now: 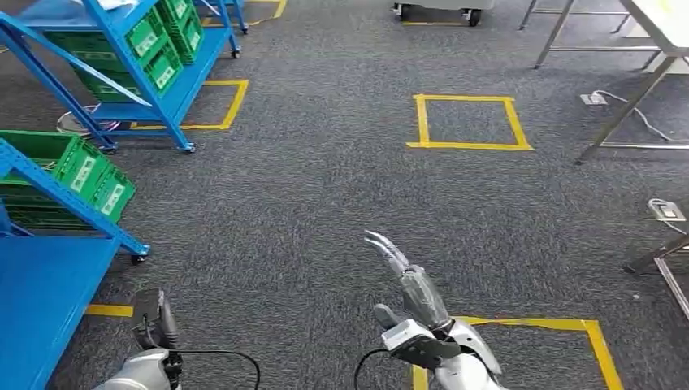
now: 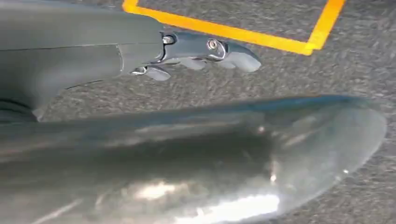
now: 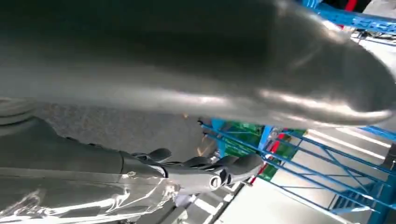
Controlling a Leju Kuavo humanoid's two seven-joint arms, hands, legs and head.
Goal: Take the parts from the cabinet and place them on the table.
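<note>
- Right hand: raised over carpet, fingers extended fwd, close together, holding nothing.
- Left hand: low, near edge of blue cabinet; fingers straight in wrist view, nothing held.
- Green bins sit on cabinet shelves, left; parts inside can't be made out.
- Grey carpet w/ yellow tape squares runs between cabinet and table, far right.

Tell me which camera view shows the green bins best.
The head view: green bins sit clearly on the blue racks. The right wrist view shows a blurred green patch behind blue bars; the left wrist view shows carpet and yellow tape.
</note>
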